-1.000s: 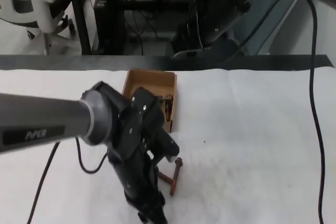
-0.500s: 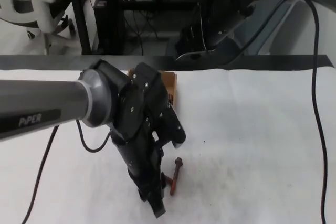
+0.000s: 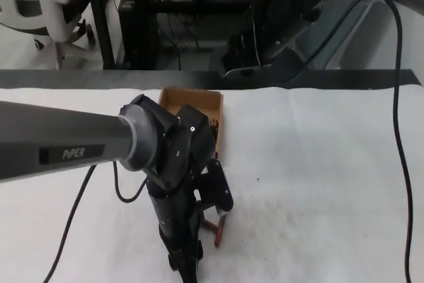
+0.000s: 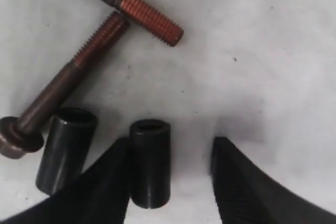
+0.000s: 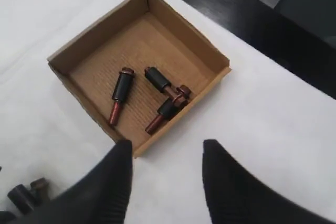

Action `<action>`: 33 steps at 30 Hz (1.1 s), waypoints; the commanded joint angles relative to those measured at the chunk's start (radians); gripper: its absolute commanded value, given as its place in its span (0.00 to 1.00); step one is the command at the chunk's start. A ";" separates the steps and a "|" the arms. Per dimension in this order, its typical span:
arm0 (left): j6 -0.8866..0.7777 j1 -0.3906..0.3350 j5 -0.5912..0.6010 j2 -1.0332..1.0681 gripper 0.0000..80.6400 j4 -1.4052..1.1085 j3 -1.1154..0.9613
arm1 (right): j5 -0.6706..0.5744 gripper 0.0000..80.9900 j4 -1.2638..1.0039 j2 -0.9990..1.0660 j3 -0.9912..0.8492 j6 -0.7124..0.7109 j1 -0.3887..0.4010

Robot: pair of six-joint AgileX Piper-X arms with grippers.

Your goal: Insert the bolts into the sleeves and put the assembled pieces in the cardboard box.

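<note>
On the white cloth lie two copper bolts and two black sleeves. My left gripper is open and low over them. One sleeve lies between its fingers, close against one finger. The other sleeve lies just outside, beside a bolt head. In the high view the left gripper points down near the front edge, next to a bolt. The cardboard box holds three assembled pieces. My right gripper hangs open above the box's near corner.
The white cloth covers the bench, with free room to the right of the box and bolts. A black cable runs down the right side. The bench's dark far edge lies behind the box.
The left arm's wrist has dropped lower and back toward the front edge, uncovering the box again. The bolts on the cloth have stayed put.
</note>
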 commanded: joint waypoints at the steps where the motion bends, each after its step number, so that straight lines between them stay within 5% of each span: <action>1: -0.035 -0.003 -0.054 0.023 0.21 0.022 0.006 | -0.006 0.51 0.076 -0.020 0.004 0.055 -0.011; 2: -0.045 -0.002 -0.061 0.020 0.01 0.024 0.006 | -0.006 0.51 0.088 -0.020 0.013 0.088 -0.014; 7: -0.094 0.000 -0.062 -0.047 0.02 0.011 0.011 | -0.006 0.51 0.052 -0.023 0.165 0.239 -0.020; 15: -0.290 0.069 0.012 -0.420 0.02 -0.230 0.228 | -0.006 0.51 -0.214 -0.023 0.452 0.401 0.086; 23: -0.518 0.080 0.116 -0.936 0.02 -0.700 0.620 | 0.087 0.51 -0.308 -0.011 0.460 0.436 0.123; 33: -0.557 0.080 0.082 -1.241 0.02 -0.959 0.870 | 0.051 0.51 -0.290 0.055 0.460 0.522 0.130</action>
